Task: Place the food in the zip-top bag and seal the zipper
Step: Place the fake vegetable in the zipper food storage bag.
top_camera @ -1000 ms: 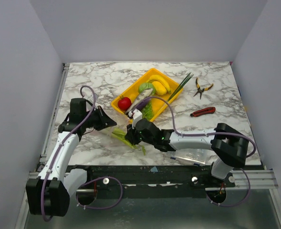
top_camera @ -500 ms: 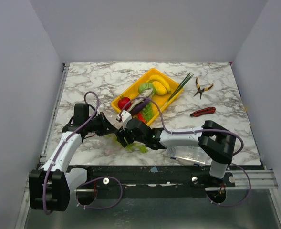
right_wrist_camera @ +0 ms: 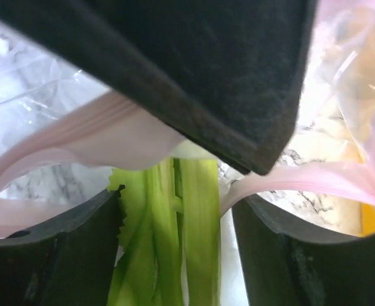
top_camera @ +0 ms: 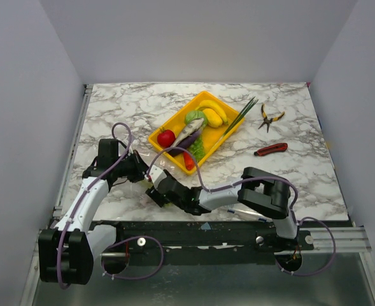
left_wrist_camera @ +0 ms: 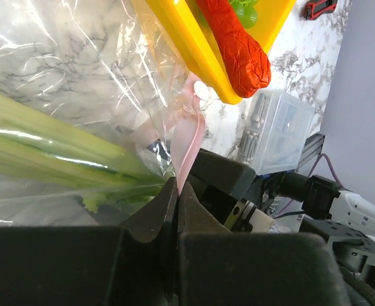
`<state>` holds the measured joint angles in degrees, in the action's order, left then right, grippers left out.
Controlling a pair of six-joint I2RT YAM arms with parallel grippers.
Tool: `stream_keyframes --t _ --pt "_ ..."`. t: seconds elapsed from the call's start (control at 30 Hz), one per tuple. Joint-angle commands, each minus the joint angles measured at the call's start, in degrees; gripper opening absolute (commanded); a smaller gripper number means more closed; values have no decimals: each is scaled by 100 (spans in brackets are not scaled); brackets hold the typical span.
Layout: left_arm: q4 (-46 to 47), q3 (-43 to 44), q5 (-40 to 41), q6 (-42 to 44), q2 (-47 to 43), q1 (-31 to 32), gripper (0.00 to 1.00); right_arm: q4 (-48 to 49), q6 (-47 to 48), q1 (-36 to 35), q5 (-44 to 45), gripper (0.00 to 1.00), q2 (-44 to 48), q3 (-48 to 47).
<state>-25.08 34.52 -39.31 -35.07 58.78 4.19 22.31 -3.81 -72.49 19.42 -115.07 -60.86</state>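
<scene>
The zip-top bag [left_wrist_camera: 79, 70] lies crinkled on the marble beside the yellow tray [top_camera: 228, 131]. My left gripper [top_camera: 142, 172] is shut on its pink zipper strip [left_wrist_camera: 190, 137] and holds the mouth up. My right gripper [top_camera: 156, 191] is at the mouth, right beside the left one, with the green leek [right_wrist_camera: 174, 242] between its fingers. The pink strip [right_wrist_camera: 79, 127] arches over the leek, and the leek's leafy end shows inside the bag [left_wrist_camera: 41, 146]. The tomato [top_camera: 166, 138], bananas [top_camera: 212, 115], fish [top_camera: 192, 131], red pepper [left_wrist_camera: 235, 44] and leafy piece [top_camera: 198, 148] lie in the tray.
Yellow-handled pliers [top_camera: 271, 117] and a red utility knife [top_camera: 271, 148] lie right of the tray. Thin green stems [top_camera: 240, 116] rest across its far corner. A rigid clear box [left_wrist_camera: 279, 127] stands near the front edge under my right arm.
My right gripper has carried the leek left and toward the front, into the bag's mouth. My left gripper first shifted slightly down and toward the front, then held the strip still.
</scene>
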Motion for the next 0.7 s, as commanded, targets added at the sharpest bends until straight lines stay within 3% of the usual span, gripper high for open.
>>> stream_keyframes --t 0.0,0.03,0.1,0.23,0.4,0.67 --pt "13 -19 42 7 -178 -31 0 420 197 -72 1192 56 -320 230" --pt "-11 -16 54 9 -204 -32 0 584 178 -76 1119 41 -224 354" --pt "-100 30 117 32 -285 -32 0 787 88 -77 969 23 -9 511" --pt "-349 175 354 129 -568 -32 0 615 -454 -99 726 1 580 554" --pt "-634 386 357 112 -895 -38 0 84 -1684 -105 174 0 1254 355" --pt "-824 496 257 -176 -1308 -35 0 -400 -3443 -90 517 0 1731 227"
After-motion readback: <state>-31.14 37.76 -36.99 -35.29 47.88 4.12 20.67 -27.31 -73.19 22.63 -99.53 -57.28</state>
